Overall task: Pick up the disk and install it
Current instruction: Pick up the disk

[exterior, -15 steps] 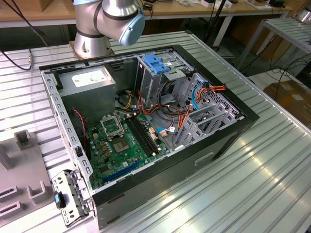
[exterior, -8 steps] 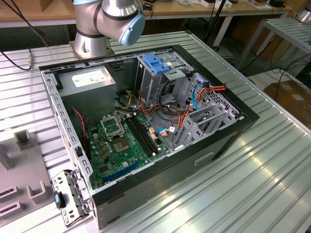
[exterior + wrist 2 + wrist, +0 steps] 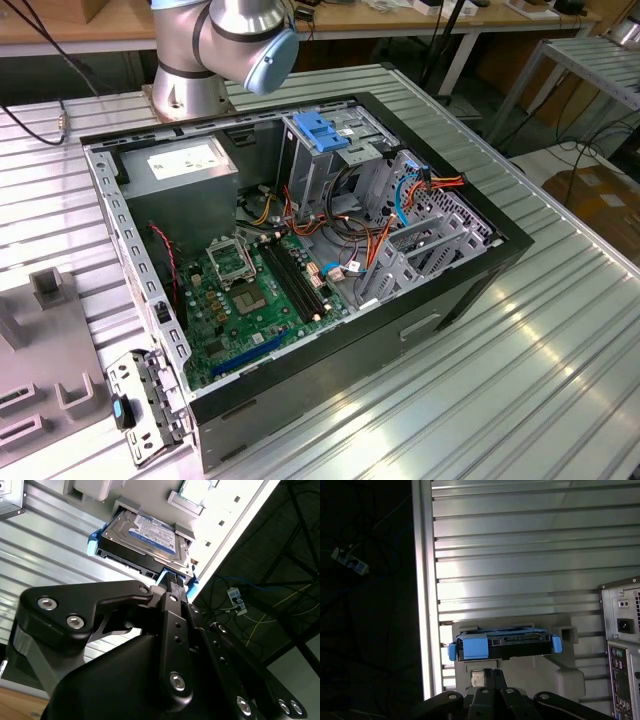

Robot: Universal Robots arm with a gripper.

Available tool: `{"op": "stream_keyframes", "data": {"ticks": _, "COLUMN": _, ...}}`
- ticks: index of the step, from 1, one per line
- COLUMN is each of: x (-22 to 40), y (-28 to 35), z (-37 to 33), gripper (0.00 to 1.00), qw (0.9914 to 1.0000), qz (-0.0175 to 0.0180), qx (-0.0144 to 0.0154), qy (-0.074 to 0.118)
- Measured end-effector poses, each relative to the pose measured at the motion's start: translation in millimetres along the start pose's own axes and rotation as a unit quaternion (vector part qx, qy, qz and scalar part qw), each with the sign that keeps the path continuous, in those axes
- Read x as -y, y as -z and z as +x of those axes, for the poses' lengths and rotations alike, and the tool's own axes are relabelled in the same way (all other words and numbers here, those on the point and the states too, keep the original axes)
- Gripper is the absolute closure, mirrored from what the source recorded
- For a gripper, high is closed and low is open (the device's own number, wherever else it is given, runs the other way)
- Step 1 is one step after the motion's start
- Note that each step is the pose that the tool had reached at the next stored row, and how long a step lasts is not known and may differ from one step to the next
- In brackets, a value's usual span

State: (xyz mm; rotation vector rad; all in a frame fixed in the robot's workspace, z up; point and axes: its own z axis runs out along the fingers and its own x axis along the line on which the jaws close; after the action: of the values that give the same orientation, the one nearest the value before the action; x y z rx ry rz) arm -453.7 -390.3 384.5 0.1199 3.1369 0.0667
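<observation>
In the exterior view the open computer case [image 3: 330, 385] lies on the ribbed tabletop [image 3: 520, 400], drive cage [image 3: 330, 165] uppermost. In the second wrist view the gripper [image 3: 172, 579] hangs just short of the disk [image 3: 145, 535], which rests in a grey holder [image 3: 145, 492]. In the first wrist view the jaws look closed and empty. Pickup seems not yet begun; a grasp calls for wider jaws astride the disk.
</observation>
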Motion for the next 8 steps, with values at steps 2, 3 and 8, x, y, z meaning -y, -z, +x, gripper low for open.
{"op": "stream_keyframes", "data": {"ticks": 2, "x": 0.0, "y": 0.0, "z": 0.1, "gripper": 0.89, "qw": 1.0, "qz": 0.0, "qx": 0.0, "qy": 0.0}}
{"op": "stream_keyframes", "data": {"ticks": 3, "x": 0.0, "y": 0.0, "z": 0.1, "gripper": 0.89, "qw": 1.0, "qz": 0.0, "qx": 0.0, "qy": 0.0}}
{"op": "stream_keyframes", "data": {"ticks": 8, "x": 0.0, "y": 0.0, "z": 0.2, "gripper": 0.89, "qw": 1.0, "qz": 0.0, "qx": 0.0, "qy": 0.0}}
